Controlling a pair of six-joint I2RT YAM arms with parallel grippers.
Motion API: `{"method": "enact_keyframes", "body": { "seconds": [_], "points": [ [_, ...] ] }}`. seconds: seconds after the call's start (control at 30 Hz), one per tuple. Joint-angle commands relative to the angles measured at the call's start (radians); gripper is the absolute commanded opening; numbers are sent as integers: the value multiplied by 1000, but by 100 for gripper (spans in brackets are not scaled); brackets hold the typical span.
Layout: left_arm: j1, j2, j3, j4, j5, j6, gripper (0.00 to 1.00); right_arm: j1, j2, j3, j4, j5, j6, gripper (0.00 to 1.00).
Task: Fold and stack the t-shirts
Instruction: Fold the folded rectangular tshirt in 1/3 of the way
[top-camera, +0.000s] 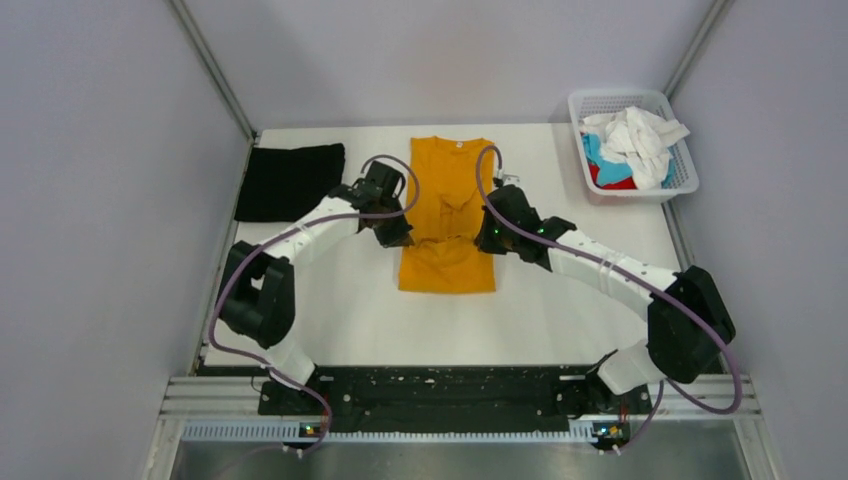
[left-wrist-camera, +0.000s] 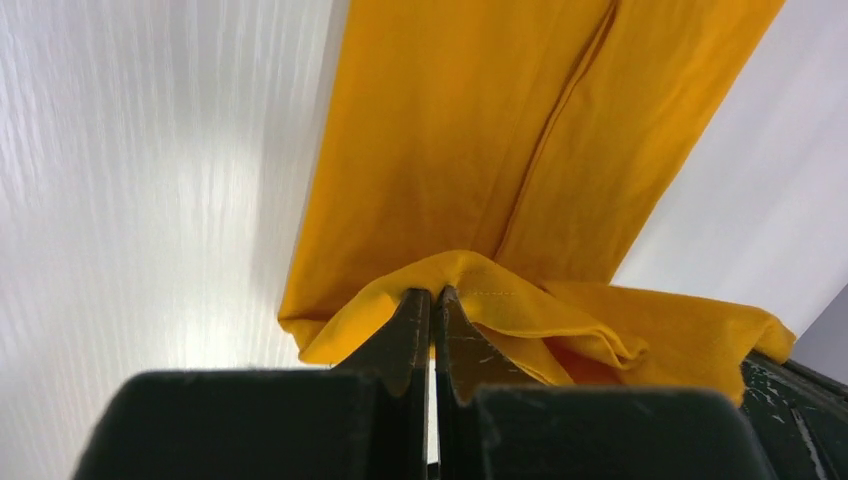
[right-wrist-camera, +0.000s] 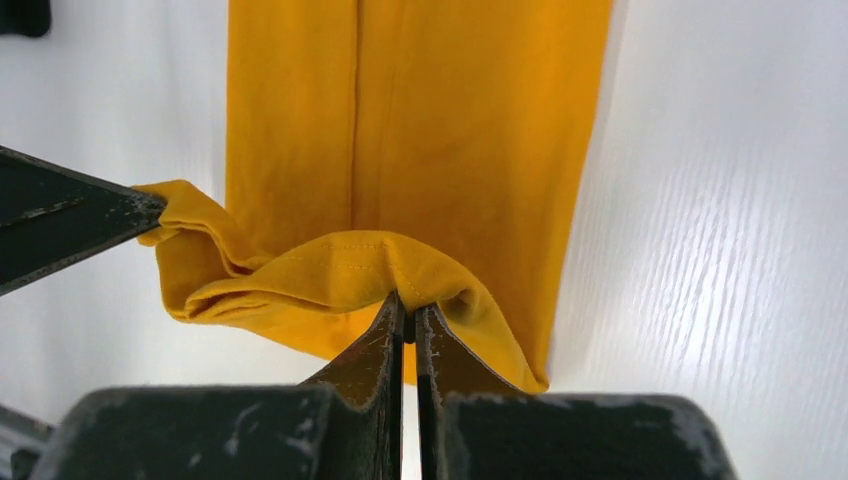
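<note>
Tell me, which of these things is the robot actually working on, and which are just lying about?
Part of the job: mustard-orange cloth t-shirt, pinched by the left gripper and right gripper; folded black cloth shirt; crumpled white cloth shirts, light-blue cloth and red cloth.
Just lying about: white plastic mesh basket holding those crumpled ones; white table.

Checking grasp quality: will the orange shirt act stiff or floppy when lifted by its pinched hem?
Probably floppy: the shirt bunches and sags between the left end effector and right end effector. Likely light, since small pinches of hem hold that edge raised. On the smooth table it would likely drag and wrinkle, not roll.
</note>
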Motion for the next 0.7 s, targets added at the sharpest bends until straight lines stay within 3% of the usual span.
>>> {"method": "enact_keyframes", "body": {
  "seconds": [0.0,0.37,0.67],
  "points": [
    [37,92,166,-63,-40,74,0,-52,73,99,53,43,-75,0],
    [91,311,441,-120,-55,170,0,-167,188,182,113,-5,-156,0],
    [138,437,543,-114,-17,208,9,-197,338,260,132,-28,-140,0]
  ]
}}
